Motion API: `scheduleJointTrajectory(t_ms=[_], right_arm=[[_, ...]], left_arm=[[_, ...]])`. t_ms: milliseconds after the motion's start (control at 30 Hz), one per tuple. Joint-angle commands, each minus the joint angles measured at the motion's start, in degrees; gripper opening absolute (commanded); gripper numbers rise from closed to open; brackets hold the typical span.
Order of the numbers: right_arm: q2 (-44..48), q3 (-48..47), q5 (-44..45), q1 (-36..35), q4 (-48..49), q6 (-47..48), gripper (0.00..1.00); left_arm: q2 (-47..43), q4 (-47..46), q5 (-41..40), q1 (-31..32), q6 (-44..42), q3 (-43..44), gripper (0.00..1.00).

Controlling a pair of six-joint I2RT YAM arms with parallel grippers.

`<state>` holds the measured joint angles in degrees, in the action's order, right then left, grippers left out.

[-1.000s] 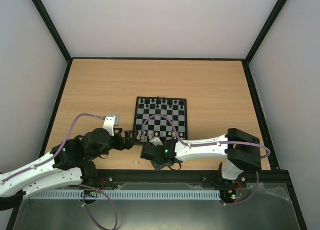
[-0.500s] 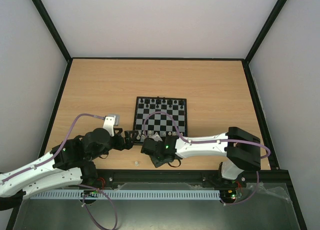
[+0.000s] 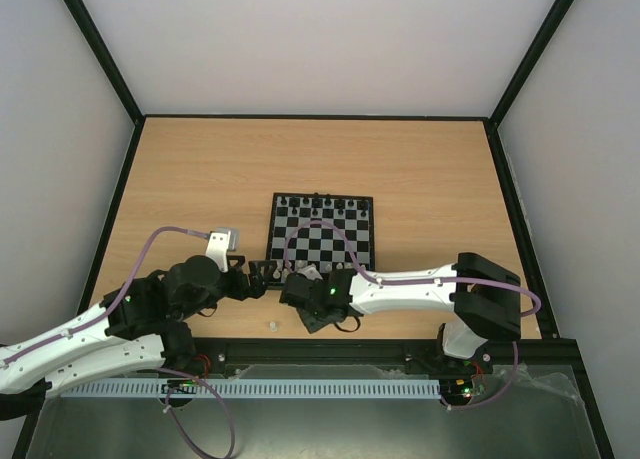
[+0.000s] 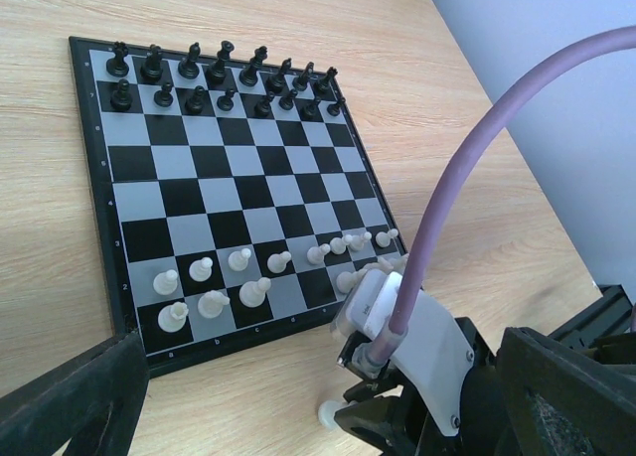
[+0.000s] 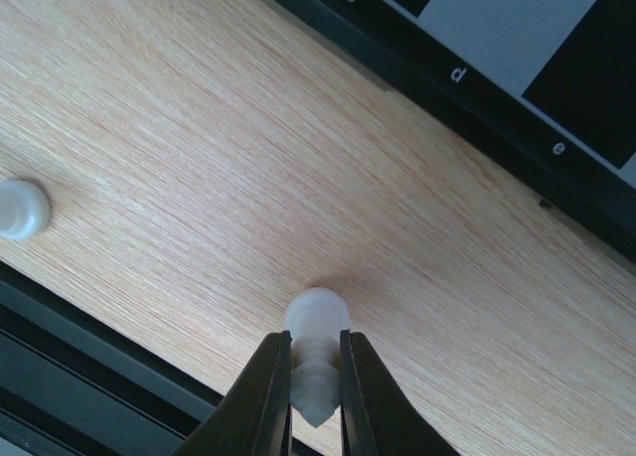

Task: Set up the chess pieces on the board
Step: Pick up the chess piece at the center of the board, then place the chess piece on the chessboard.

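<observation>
The board (image 4: 91, 148) carries black chessmen along its far rows and several white chess pieces (image 4: 202, 269) on its two near rows. Just in front of the board's near rim (image 5: 452, 76), my right gripper (image 5: 316, 377) is shut on a white chess piece (image 5: 316, 322) that rests on the wood. The same piece (image 4: 328, 412) shows under the right gripper (image 4: 370, 418) in the left wrist view. Another white piece (image 5: 20, 210) lies loose nearer the table's front edge (image 3: 271, 325). My left gripper (image 4: 318, 355) stands wide open and holds nothing, at the board's near left corner (image 3: 262, 276).
The right arm's purple cable (image 4: 447, 198) and its white wrist camera housing (image 4: 397, 322) cross the board's near right corner. The black front rail (image 5: 89, 377) runs close in front of the held piece. Bare wood (image 3: 200, 169) surrounds the board (image 3: 271, 229).
The right gripper's fingers have closed onto the white piece in front of the board, and the wrist has shifted slightly left. The left arm has not moved.
</observation>
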<state>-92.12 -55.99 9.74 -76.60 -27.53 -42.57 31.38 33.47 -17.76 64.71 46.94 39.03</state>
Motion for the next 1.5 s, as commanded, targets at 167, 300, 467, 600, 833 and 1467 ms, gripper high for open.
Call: scheduleJointTrajectory(t_ms=[167,300,467,600,833,1467], right_arm=[[2.16,-3.07,3.48,3.34,-7.15,2.39,0.04],[2.94,-3.98,4.94,5.49,-9.24,3.88,0.04],[3.40,-5.37,5.37,8.78,-9.83,5.90,0.04],[2.66,-6.89,5.07,10.96,-9.46,8.35,0.04],[-0.37,-9.05,4.62,13.85,-8.45,10.64,0.04],[-5.34,-9.38,2.88,15.70,-6.67,12.60,0.04]], left_arm=[[-0.58,-0.51,0.66,0.16,-0.79,-0.87,0.99],[-0.89,-0.48,0.72,0.16,-0.80,-0.88,0.99],[-0.99,-0.54,0.71,0.16,-0.88,-0.84,0.99],[-1.09,-0.56,0.71,0.16,-0.88,-0.84,0.99],[-1.18,-0.43,0.58,0.16,-0.88,-0.67,0.99],[-1.14,-0.39,0.29,0.16,-0.75,-0.78,0.99]])
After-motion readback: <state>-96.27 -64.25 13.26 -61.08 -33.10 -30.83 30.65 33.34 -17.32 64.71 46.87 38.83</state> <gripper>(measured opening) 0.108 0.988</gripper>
